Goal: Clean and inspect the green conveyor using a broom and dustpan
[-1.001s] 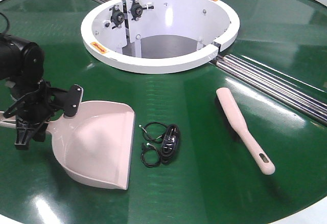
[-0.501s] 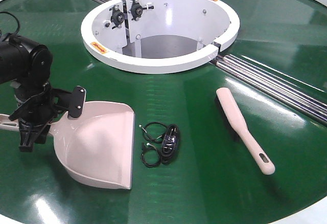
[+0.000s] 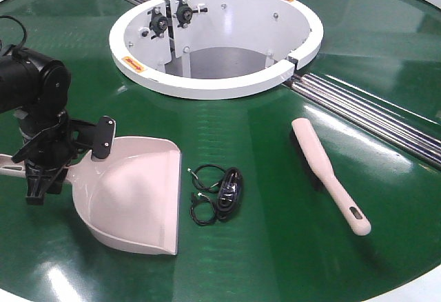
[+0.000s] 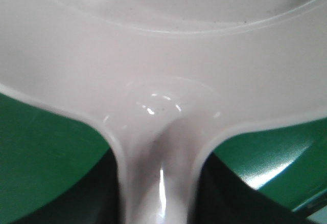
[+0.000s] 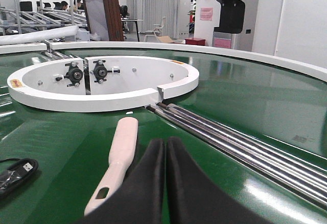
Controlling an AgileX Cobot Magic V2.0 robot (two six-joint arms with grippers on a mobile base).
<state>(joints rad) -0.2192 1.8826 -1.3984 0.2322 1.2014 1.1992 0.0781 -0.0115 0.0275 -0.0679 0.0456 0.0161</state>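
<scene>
The dustpan lies on the green conveyor at the left, its lip facing right. My left gripper is shut on the dustpan's handle where it meets the scoop. In the left wrist view the handle neck runs between my dark fingers. The broom lies flat at the right, handle end toward the front. In the right wrist view my right gripper is shut and empty, just right of the broom. The right gripper is out of the front view.
A tangled black cable lies between dustpan and broom; it also shows in the right wrist view. The white ring hub stands behind. Metal rails run from it to the right edge.
My left arm has shifted a little to the right with the dustpan, which slid slightly toward the cable. The broom and cable have not moved.
</scene>
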